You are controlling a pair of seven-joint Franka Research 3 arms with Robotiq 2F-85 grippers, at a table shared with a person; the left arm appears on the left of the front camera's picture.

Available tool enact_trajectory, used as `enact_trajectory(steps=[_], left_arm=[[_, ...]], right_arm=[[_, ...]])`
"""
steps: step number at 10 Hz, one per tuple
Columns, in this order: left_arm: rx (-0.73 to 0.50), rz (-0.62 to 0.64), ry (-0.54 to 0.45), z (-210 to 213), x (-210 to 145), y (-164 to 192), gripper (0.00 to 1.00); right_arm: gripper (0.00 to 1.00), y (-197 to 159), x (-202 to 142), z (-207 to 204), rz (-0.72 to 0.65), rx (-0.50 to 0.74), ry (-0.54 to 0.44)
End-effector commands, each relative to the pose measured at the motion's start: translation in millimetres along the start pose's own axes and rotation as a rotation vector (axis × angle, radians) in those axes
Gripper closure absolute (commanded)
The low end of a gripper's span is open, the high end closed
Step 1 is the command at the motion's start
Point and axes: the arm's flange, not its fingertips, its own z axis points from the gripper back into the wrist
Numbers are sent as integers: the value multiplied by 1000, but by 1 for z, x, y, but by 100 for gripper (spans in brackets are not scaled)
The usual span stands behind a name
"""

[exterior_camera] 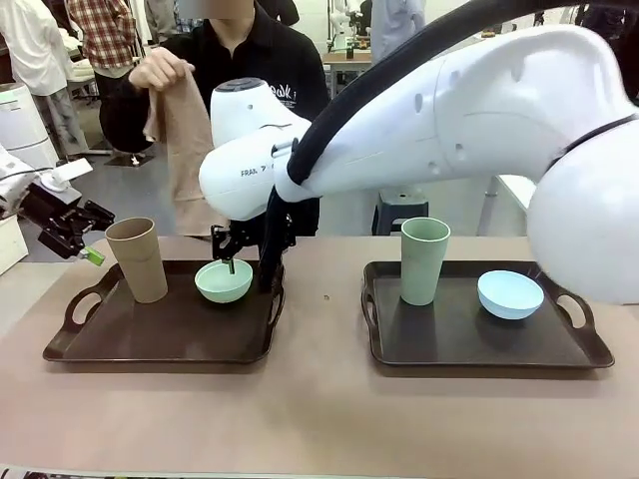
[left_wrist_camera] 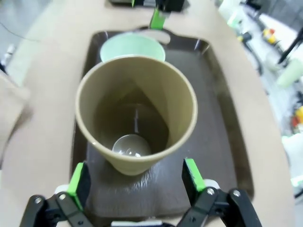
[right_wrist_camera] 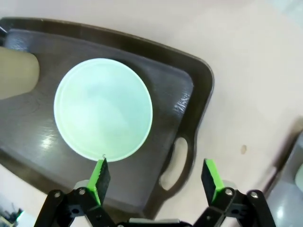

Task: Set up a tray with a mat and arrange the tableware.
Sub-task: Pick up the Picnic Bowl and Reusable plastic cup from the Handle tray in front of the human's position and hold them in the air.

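Mint green bowl [right_wrist_camera: 103,109] lies just ahead of my right end effector [right_wrist_camera: 155,166], the nearer one, spread wide and offset toward the tray handle [right_wrist_camera: 189,158]

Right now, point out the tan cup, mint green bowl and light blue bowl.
tan cup [exterior_camera: 137,259], front view, mid side wall.
mint green bowl [right_wrist_camera: 103,109], right wrist view, inner floor.
light blue bowl [exterior_camera: 510,293], front view, middle of the bowl.

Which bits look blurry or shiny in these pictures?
Front view: the right arm is close to the lens, so it looks giant. Left wrist view: the tan cup is sharp, the picture's edges fuzzy. Right wrist view: bright glare shines on the tray beside the mint bowl.
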Motion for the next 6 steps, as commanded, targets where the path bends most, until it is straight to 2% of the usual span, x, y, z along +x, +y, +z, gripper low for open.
enact_trajectory(steps=[1,4,6], left_arm=[[26,14,-40,-9,-3,-1,0],[105,-71,-118,-17,-11,-1,0],[97,-109,-138,-23,-10,1,0]], right_arm=[[0,9,11,3,-26,-26,-13],[0,18,16,-11,-4,-23,-1],[0,23,18,-19,6,-26,2]])
